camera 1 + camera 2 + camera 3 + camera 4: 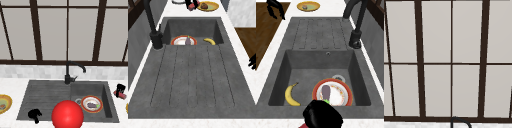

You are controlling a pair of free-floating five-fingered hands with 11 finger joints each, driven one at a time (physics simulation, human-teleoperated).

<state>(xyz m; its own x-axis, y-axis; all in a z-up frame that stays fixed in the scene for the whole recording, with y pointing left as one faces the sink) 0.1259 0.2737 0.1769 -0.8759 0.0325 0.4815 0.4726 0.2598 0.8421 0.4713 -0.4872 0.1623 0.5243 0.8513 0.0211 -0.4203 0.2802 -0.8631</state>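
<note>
Above the counter right of the sink [110, 105], right hand [121, 88] curled around a red can [120, 95], left hand [34, 114] idle with fingers loosely curled, empty, at the sink's front-left edge, plate [92, 104] in the basin.

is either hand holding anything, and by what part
The right hand is curled round a small red object above the counter, gripping its upper side. The left hand holds nothing.

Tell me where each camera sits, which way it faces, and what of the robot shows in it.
Front view: faces the sink and window; left robot hand at front edge, right robot hand on a red thing.
Left side view: looks along the sink toward the plate.
Right side view: opposite way; a hand close up.
Upper view: window above.
Both side views share plate and banana.
</note>
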